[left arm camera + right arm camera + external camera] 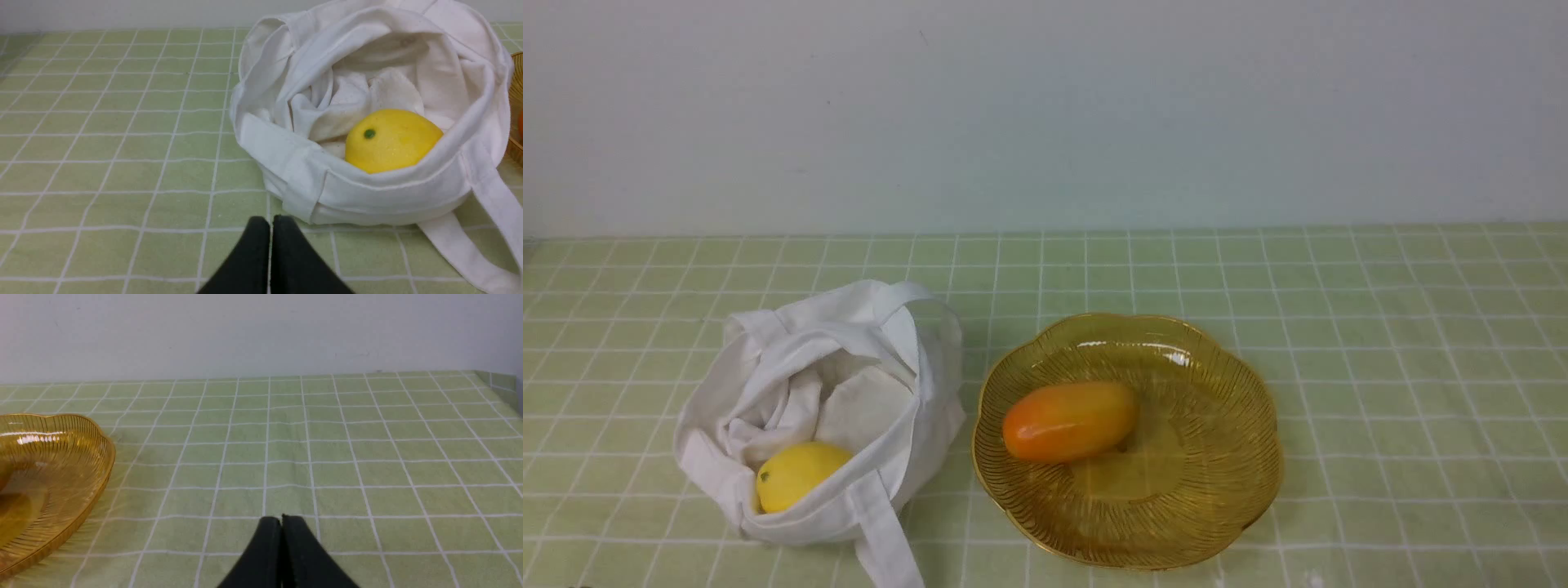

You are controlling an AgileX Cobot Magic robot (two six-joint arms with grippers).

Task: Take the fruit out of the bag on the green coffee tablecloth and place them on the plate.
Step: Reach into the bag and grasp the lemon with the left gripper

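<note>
The left pincer (pixel 269 223) has its two dark tips pressed together on nothing, low over the green coffee tablecloth (pixel 122 163), just short of the bag (pixel 367 196). The right pincer (pixel 281 519) is likewise together and empty, over bare cloth near the plate (pixel 94 457). One yellow fruit (pixel 392 139) lies inside the open bag against its nearer wall, toward the tabletop's near left corner. It looks smooth, firm and rounded, so likely slippery. A hold across its short middle, from above past the soft, floppy rim, seems best. The plate, probably brittle, sits by the middle of the near edge and carries one orange-red fruit (pixel 1068 420). In all there are two pincers, one bag, one plate and two fruits.
</note>
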